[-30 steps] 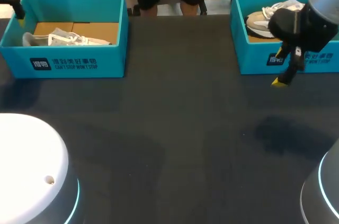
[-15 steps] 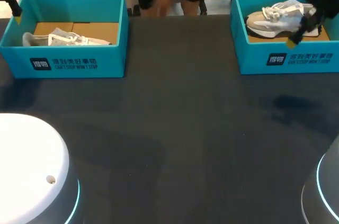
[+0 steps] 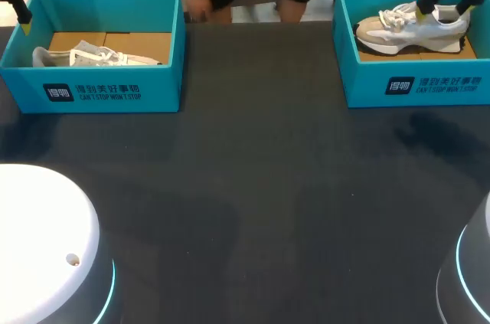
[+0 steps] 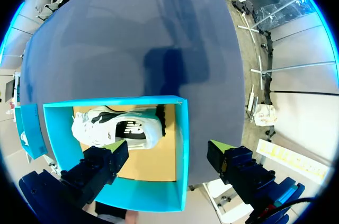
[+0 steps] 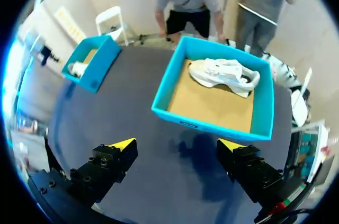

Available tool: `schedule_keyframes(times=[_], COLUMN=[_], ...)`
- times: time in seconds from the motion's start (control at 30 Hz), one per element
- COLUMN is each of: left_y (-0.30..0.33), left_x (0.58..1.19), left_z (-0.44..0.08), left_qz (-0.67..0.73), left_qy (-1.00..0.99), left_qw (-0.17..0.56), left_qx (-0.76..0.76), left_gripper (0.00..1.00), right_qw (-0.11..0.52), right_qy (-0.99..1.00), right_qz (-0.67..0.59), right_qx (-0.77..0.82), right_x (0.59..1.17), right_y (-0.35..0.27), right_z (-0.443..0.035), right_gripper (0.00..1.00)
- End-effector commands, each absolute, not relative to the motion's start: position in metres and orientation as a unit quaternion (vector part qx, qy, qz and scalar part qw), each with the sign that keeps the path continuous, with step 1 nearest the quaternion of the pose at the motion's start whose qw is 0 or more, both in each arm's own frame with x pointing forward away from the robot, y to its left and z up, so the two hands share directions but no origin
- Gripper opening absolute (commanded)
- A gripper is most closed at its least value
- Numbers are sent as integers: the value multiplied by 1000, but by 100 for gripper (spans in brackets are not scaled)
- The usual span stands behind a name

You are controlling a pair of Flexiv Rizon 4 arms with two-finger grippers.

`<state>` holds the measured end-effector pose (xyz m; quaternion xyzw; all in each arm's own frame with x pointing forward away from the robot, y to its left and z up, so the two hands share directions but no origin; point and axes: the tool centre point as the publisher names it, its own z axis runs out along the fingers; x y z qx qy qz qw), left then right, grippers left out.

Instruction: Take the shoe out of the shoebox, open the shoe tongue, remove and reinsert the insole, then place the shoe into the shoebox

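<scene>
Teal shoebox (image 3: 413, 88), open, far right tabletop corner: white-beige shoe (image 3: 409, 25) upright inside. Second shoebox (image 3: 107, 91), far left corner: white shoe (image 3: 84, 56).

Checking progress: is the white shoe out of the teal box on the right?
No, the white lace-up shoe lies inside the teal cardboard box.

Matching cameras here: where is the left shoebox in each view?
Head view: left shoebox at upper left.
Left wrist view: left shoebox beneath the left gripper.
Right wrist view: left shoebox small, beside the right shoebox.
Shared landmark: the white shoe inside it.
</scene>
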<state>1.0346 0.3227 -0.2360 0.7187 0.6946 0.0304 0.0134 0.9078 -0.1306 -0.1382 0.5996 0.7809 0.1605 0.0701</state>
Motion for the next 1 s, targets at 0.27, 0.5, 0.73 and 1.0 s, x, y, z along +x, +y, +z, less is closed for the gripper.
schedule_keyframes(times=[0.27,0.5,0.73,1.0], left_y=[323,323,323,323], left_x=[1033,1033,1033,1033], left_z=[-235,-235,-235,-235], left_qz=[33,33,33,33], left_qy=[694,694,694,694], left_qw=[14,14,14,14], left_qx=[719,719,719,719], left_gripper=[100,100,100,100], right_qw=[90,90,157,206], right_qy=[706,706,656,623], right_qz=[162,162,108,84], right_qx=[683,683,730,750], right_x=[904,904,953,1017], right_y=[-126,-126,-138,-177], right_z=[-139,-139,-160,-174], right_gripper=[100,100,100,100])
